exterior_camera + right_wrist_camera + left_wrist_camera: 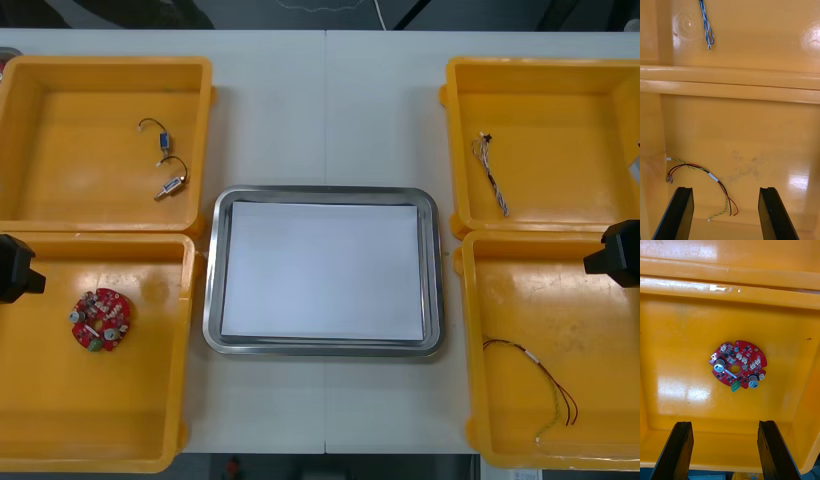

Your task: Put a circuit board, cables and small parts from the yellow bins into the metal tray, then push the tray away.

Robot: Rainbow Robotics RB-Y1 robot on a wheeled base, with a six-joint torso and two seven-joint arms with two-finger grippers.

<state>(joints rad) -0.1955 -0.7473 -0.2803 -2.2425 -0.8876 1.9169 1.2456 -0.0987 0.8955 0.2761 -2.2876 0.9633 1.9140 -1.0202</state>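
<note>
Board (738, 364) ahead of left pincer (724, 423)

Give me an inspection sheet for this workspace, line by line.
Surface: light table, two yellow bins at each side.
Job's things: metal tray in the middle, white inside, nothing in it yet; circuit board in left near bin; small metal parts in left far bin.
Clutter: nothing seen.
Grippers: left gripper open over left near bin; right gripper open over right near bin.
Cables: blue and white cable in right far bin; red and yellow cable in right near bin.
Surroundings: dark floor with a cable and dark objects beyond the table.
</note>
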